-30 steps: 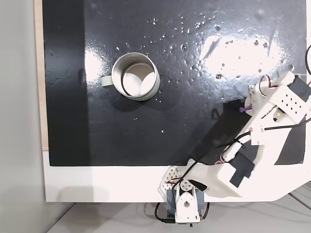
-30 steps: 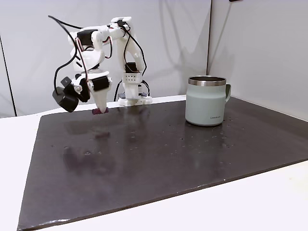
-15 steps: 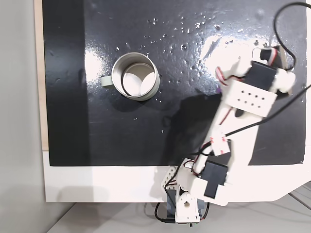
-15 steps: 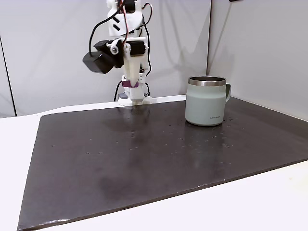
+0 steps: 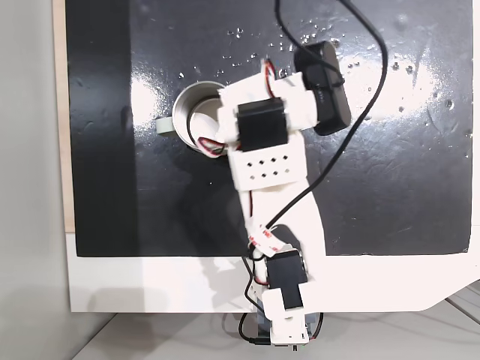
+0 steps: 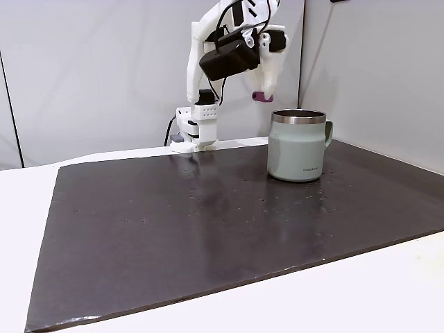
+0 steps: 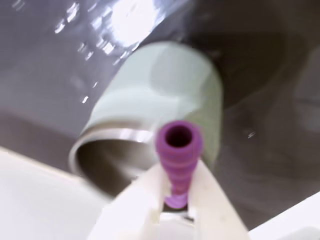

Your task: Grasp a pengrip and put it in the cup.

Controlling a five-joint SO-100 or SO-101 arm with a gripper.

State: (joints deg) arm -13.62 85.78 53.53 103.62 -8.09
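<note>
The pengrip (image 6: pixel 259 97), a small purple ribbed tube, is pinched between the white fingers of my gripper (image 6: pixel 262 95), which is shut on it in the air. In the side fixed view it hangs just above rim height at the left edge of the cup (image 6: pixel 297 146). In the wrist view the pengrip (image 7: pixel 177 150) sticks out of my gripper (image 7: pixel 176 187), with the pale cup (image 7: pixel 165 90) and its metal rim close behind it. From above, the arm covers the right part of the cup (image 5: pixel 184 112), and its handle (image 5: pixel 163 126) points left.
A black glossy mat (image 5: pixel 390 187) covers the white table and carries water droplets near its far edge. The arm's base (image 6: pixel 196 128) stands at the mat's edge. A grey wall (image 6: pixel 83 69) rises behind it. The cup is the one object standing on the mat (image 6: pixel 208 229).
The arm lifted the pengrip off the mat on the right of the top-down view and swung it left to the cup. The cup has not moved.
</note>
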